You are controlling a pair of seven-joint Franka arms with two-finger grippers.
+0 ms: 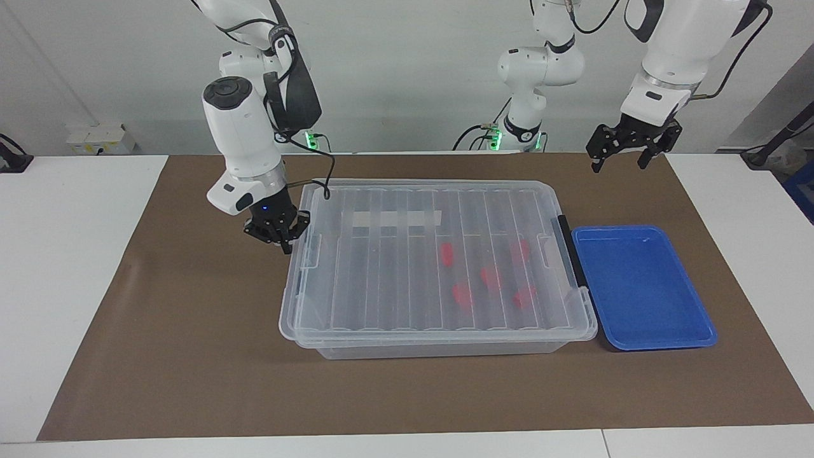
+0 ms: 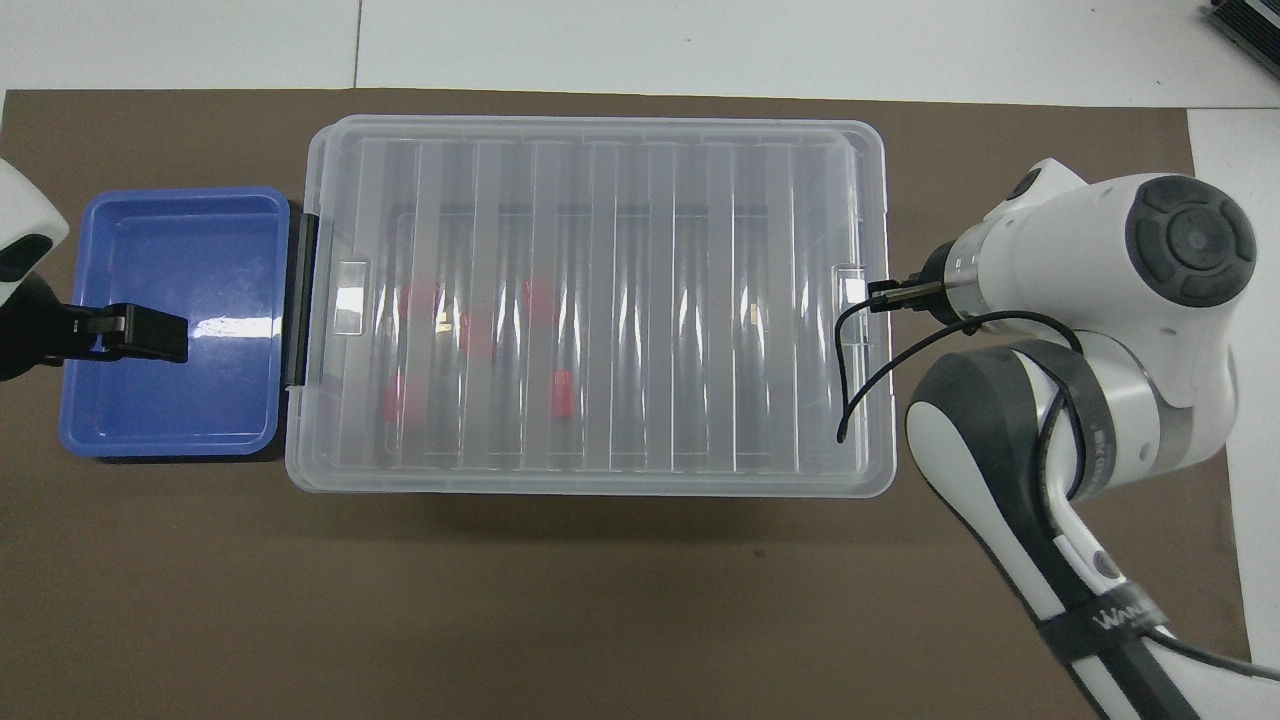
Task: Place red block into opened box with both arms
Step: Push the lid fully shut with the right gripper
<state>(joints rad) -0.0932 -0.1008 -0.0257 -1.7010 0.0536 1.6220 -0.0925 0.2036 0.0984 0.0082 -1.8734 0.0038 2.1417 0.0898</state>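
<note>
Box: the clear box (image 1: 439, 267) sits mid-tabletop on the brown mat (image 1: 191, 356), its ribbed lid (image 2: 600, 300) lying flat across the top, so from where I sit it reads as covered, not open.
Red blocks: I count five red blocks (image 1: 462, 296) inside, seen through the lid, bunched toward the left arm's end; the task's thing is already in the box.
Right pincer: my right pincer (image 1: 280, 236) is low at the lid's edge on the right arm's end, beside the small lid tab (image 1: 313, 249); its fingertips are pressed together. I can't make out whether it pinches the lid's rim or only rests against it. I judge it is there because that edge is the natural place to shift the lid.
Left pincer: my left pincer (image 1: 626, 147) hangs high above the mat, over the blue tray (image 1: 661, 331), fingers spread wide and holding nothing. It waits.
Blue tray: bare, touching the box's black handle bar (image 1: 569, 251).
Stage: I judge the filling done and the lid being settled.
Risk: a skewed lid may not seat at the handle end.
</note>
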